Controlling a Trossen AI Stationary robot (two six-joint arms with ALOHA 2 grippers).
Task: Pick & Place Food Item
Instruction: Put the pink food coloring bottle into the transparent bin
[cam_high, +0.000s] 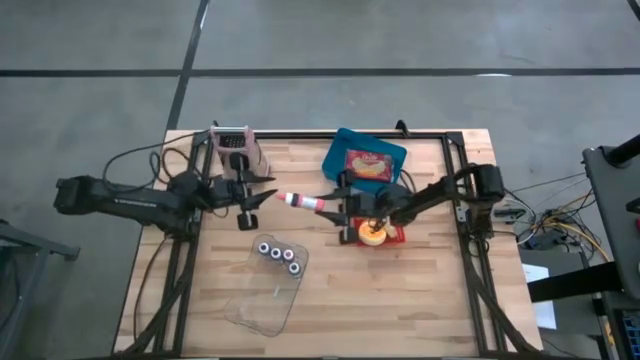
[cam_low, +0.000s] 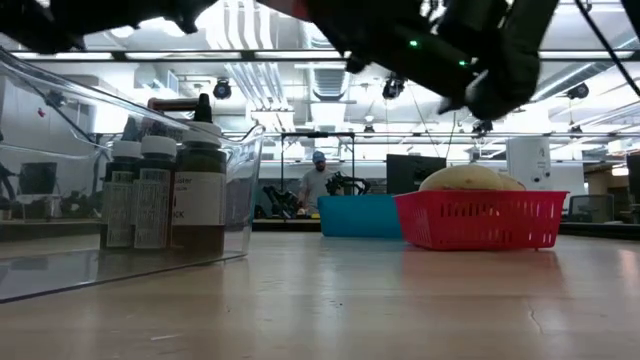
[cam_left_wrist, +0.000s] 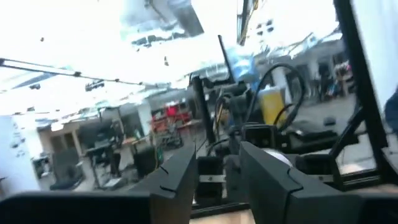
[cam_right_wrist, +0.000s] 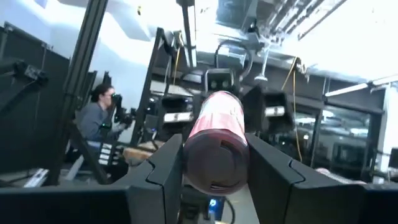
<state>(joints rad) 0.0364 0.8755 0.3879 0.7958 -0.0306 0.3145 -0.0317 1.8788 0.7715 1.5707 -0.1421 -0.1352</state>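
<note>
A pink and white tube (cam_high: 300, 201) hangs above the table's middle, with my right gripper (cam_high: 335, 203) shut on it. The right wrist view shows the tube end-on (cam_right_wrist: 216, 134) between that gripper's fingers (cam_right_wrist: 214, 171). Just to the right, a red basket (cam_high: 392, 237) with a round yellow food item (cam_high: 373, 235) stands on the table. My left gripper (cam_high: 262, 196) is raised at the table's left, pointing toward the tube. It stands open in its wrist view (cam_left_wrist: 217, 180), with nothing between its fingers. My right gripper pinches the tube's right end (cam_right_wrist: 214, 158) between its two fingers, one on each side. The fingers come from the table's right, about level, and lie along the tube. The tube sticks out toward the table's left, clear of the table.
A blue tray (cam_high: 338, 150) with a red snack bag (cam_high: 367, 163) sits at the far middle. A clear container (cam_high: 262, 290) holding several small bottles (cam_high: 278, 254) lies near the front. A pinkish bin (cam_high: 232, 148) stands at the far left. The tabletop at front right is bare wood.
</note>
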